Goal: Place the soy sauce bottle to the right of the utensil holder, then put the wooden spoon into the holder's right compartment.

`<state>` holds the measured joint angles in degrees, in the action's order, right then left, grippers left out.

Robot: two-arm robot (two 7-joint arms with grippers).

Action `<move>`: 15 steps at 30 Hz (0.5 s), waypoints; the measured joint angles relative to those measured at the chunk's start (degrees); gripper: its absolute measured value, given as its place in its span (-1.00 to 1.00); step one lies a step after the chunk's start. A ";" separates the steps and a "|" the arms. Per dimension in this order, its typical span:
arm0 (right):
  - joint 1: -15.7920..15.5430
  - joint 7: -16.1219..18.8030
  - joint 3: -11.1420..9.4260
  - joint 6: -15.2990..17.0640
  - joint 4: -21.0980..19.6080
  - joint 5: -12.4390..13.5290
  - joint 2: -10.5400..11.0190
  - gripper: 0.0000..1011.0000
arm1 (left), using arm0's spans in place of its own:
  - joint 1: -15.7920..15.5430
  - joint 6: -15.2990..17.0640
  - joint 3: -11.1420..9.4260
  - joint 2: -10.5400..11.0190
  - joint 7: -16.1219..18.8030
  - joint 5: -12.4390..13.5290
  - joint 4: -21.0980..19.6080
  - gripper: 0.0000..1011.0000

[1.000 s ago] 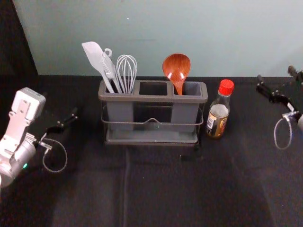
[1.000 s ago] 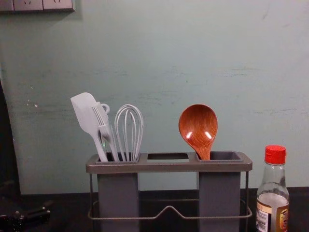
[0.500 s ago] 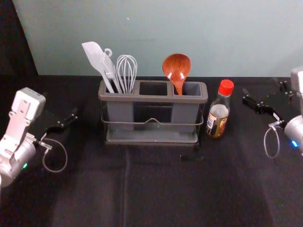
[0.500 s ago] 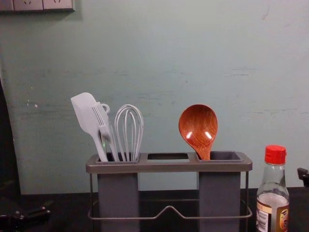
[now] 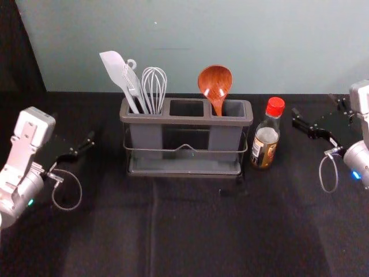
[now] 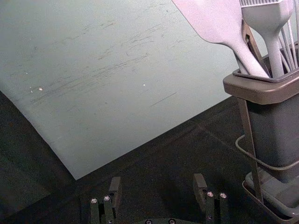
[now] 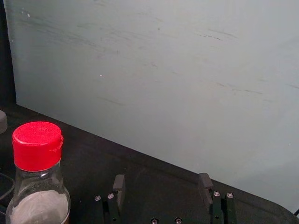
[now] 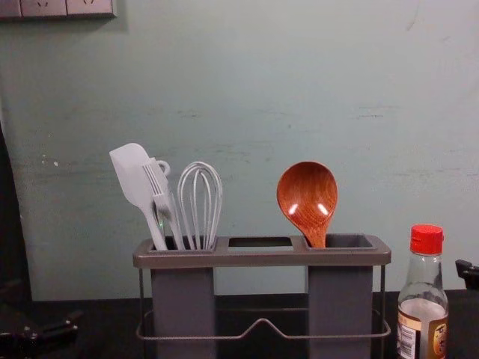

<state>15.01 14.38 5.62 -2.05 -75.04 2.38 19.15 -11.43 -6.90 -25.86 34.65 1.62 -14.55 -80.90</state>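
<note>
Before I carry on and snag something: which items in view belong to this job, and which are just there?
Job:
- utensil holder
- soy sauce bottle, upright, right of it
- wooden spoon, right compartment
- right claw, open, beyond the bottle
- left claw, open, left of the holder

Just there:
- spatula, brush, whisk, left compartment

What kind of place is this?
Probably a robot practice table set up like a kitchen: it has a utensil holder with a wooden spoon, a soy sauce bottle, and a left gripper and right gripper at the sides.
</note>
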 joint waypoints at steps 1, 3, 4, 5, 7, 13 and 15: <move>0.00 0.00 0.00 0.00 0.00 0.00 0.00 0.98 | 0.00 0.00 0.00 0.00 0.00 0.00 0.00 0.98; 0.00 -0.01 -0.02 -0.01 0.00 0.02 0.01 0.98 | 0.00 0.00 0.00 0.00 0.00 0.00 0.00 0.98; 0.00 -0.01 -0.02 -0.02 0.00 0.02 0.01 0.98 | 0.00 0.00 0.00 0.00 0.00 0.00 0.00 0.98; 0.01 -0.02 -0.02 -0.02 0.00 0.02 0.01 0.98 | 0.00 0.00 0.00 0.00 0.00 0.00 0.00 0.98; 0.01 -0.04 -0.02 -0.03 0.00 0.03 0.02 0.98 | 0.00 0.00 0.00 0.00 0.00 0.00 0.00 0.98; 0.01 -0.08 -0.02 -0.05 0.02 0.05 0.05 0.98 | 0.00 0.00 0.00 0.00 0.00 0.00 0.00 0.98; 0.02 -0.09 -0.02 -0.06 0.03 0.05 0.05 0.98 | 0.00 0.00 0.00 0.00 0.00 0.00 0.00 0.98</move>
<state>15.03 14.30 5.60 -2.11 -75.00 2.43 19.20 -11.43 -6.90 -25.86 34.65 1.62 -14.55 -80.90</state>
